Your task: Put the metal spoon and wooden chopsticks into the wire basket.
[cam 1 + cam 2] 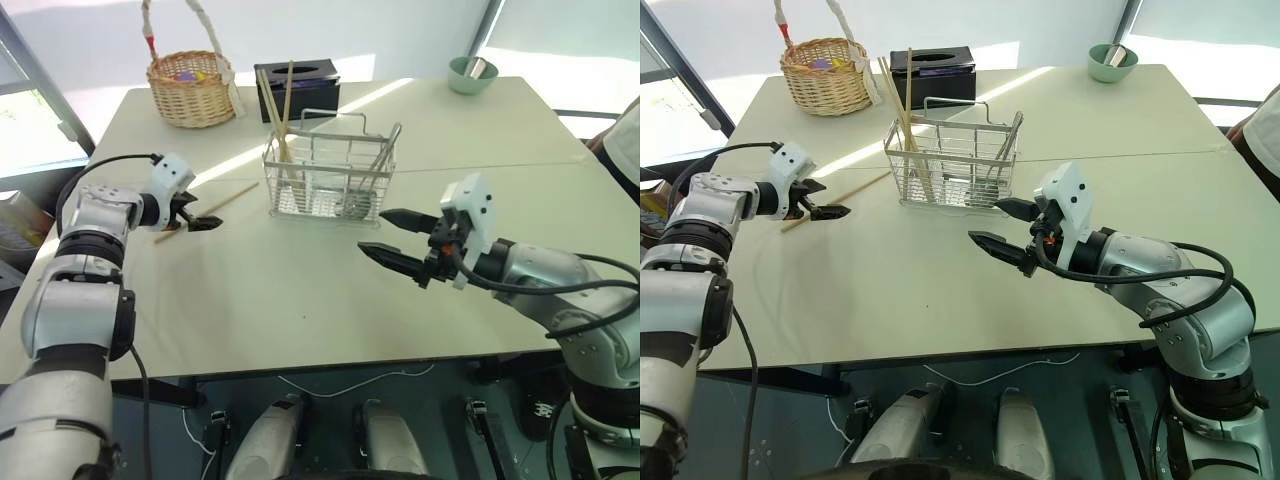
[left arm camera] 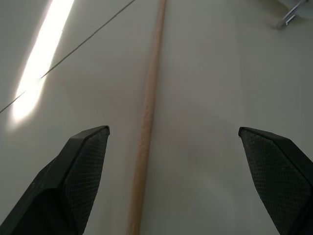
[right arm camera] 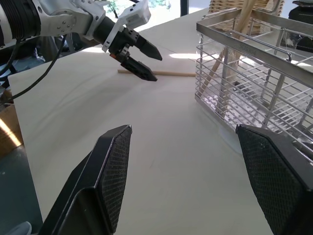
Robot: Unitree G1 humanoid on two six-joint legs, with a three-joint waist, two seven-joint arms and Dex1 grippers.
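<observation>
Left wrist view showed the last chopstick point(image 2: 146, 122) flat on the table, left of the basket point(image 1: 330, 175), between the spread fingers of the left gripper point(image 1: 205, 222). Spoon point(image 1: 383, 160) and other chopsticks point(image 1: 283, 120) already stood inside. Right gripper point(image 1: 395, 236) hung open, empty. Next — lower, pinch, lift.

Chopstick point(image 1: 222, 200) partly hidden behind left claw point(image 1: 205, 221)

open right tool point(image 3: 183, 161), wire basket point(image 3: 254, 73), left tool point(image 3: 146, 61)
</observation>
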